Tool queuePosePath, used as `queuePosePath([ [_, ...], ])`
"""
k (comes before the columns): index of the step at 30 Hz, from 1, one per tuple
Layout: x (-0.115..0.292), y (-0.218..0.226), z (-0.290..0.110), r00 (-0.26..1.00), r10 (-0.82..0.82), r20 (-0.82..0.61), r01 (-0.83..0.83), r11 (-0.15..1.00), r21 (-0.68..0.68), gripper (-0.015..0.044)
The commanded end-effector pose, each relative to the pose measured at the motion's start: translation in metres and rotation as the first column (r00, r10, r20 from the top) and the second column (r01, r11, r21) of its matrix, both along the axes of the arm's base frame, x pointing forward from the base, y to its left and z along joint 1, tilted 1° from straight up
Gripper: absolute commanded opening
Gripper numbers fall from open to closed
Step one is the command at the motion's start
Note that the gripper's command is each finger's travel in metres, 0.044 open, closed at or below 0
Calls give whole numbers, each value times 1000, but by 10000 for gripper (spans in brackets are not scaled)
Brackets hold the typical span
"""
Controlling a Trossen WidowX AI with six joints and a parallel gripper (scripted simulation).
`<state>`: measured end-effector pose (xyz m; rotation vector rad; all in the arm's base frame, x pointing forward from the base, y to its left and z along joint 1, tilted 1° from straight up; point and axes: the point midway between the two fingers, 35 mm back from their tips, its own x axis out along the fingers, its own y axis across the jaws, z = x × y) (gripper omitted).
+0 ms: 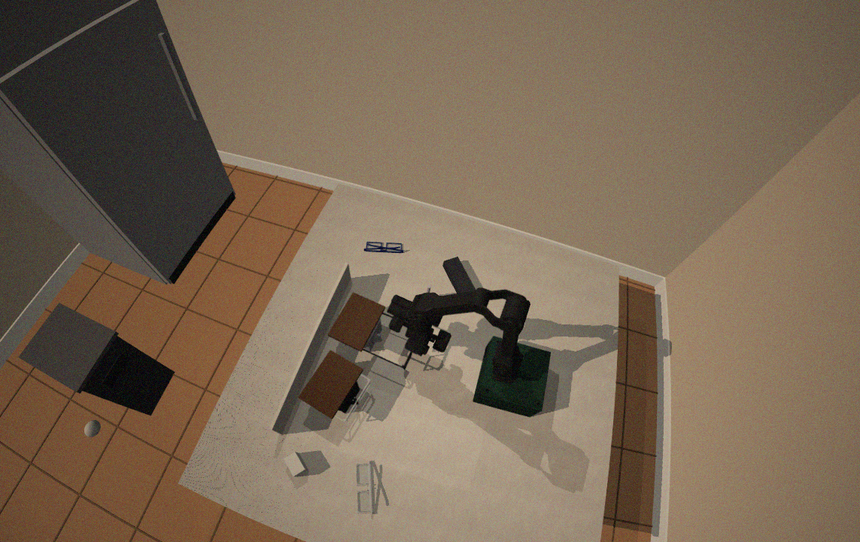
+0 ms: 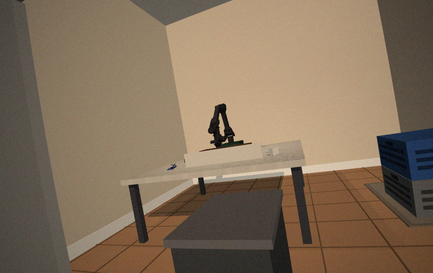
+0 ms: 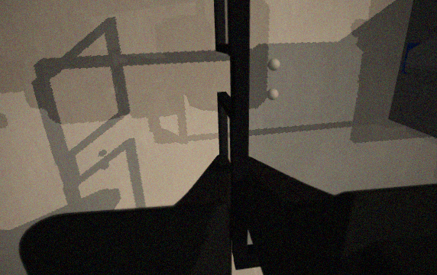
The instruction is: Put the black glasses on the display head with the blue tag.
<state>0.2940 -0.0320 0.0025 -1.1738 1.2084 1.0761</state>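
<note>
My gripper (image 1: 417, 348) (image 2: 217, 145) (image 3: 230, 163) is shut on the black glasses (image 1: 406, 366) (image 3: 239, 76). In the wrist view their front runs through the fingertips as a black bar, with two pale nose pads beside it. The top view shows the temples reaching toward the heads, clear of the table. The upper display head (image 1: 357, 321), under a brown top, is close to the gripper. The other head (image 1: 331, 384) stands below it in that view. The wrist view shows a small blue patch (image 3: 412, 46) on a dark surface at the right, probably the tag. Faces and ears are hidden.
A pale upright panel (image 1: 311, 348) (image 2: 224, 155) stands behind the heads. Blue glasses (image 1: 384, 250) (image 2: 171, 167), grey glasses (image 1: 373, 485), a white block (image 1: 296, 464) (image 2: 273, 151) and a dark box (image 1: 458, 273) are on the table. The green robot base (image 1: 510, 395) is at the right.
</note>
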Motion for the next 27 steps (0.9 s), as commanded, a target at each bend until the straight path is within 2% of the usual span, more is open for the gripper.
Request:
queuePosePath([
  [1,6,-1,0,1000,-6,-4,6,1000,-2,0],
  [27,45,-5,3,1000,-6,-1,6,1000,-2,0],
])
